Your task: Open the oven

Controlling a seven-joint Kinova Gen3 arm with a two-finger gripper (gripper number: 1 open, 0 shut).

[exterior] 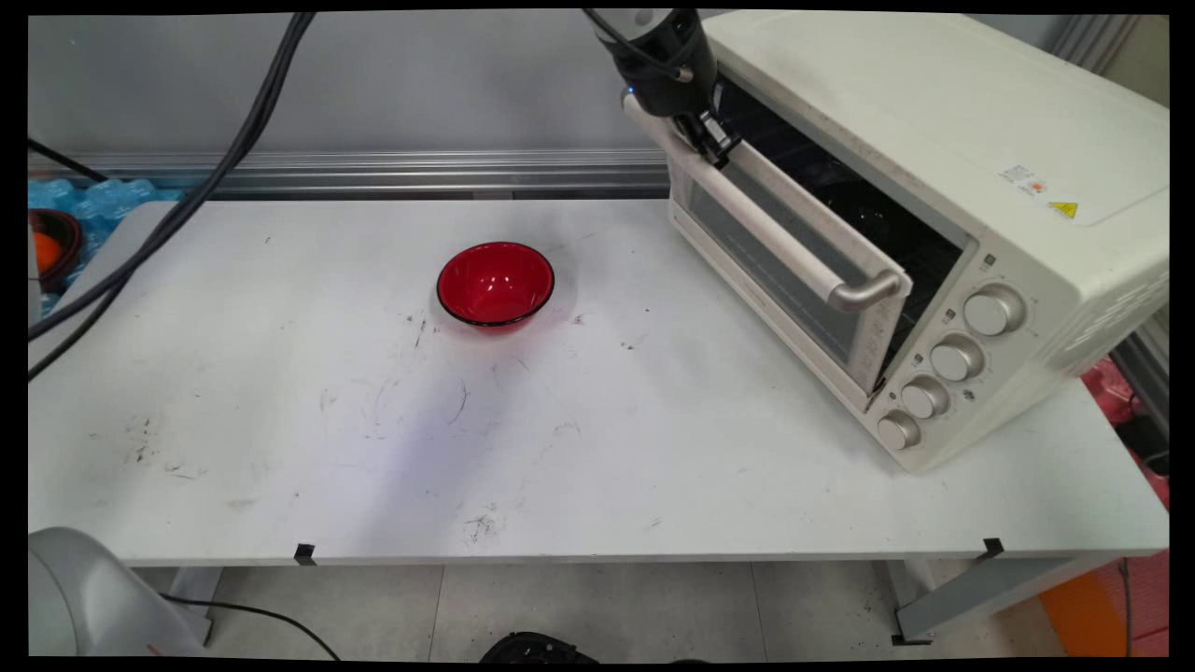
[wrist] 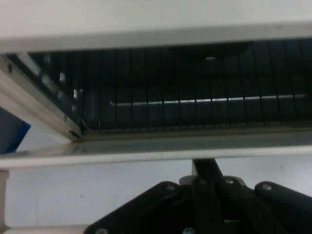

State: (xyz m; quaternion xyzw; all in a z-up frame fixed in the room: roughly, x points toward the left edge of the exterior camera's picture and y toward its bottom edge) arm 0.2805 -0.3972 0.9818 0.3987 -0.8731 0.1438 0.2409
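Two black fingers of the gripper [exterior: 717, 142] sit at the top edge of the toaster oven's door [exterior: 784, 271], which hangs partly open, though whether they clamp it I cannot tell. Behind the door, the cream metal oven [exterior: 980, 187] shows a dark cavity with a wire rack [wrist: 195, 102]. One glossy red bowl [exterior: 496, 284], round and empty, stands well apart on the scuffed white table [exterior: 280, 420].

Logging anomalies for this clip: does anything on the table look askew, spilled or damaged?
Nothing spilled or broken. The toaster oven sits at an angle to the table edge, its door part open, with the gripper at the door's top edge. The red bowl stands upright and empty. The tabletop shows dark scuff marks.
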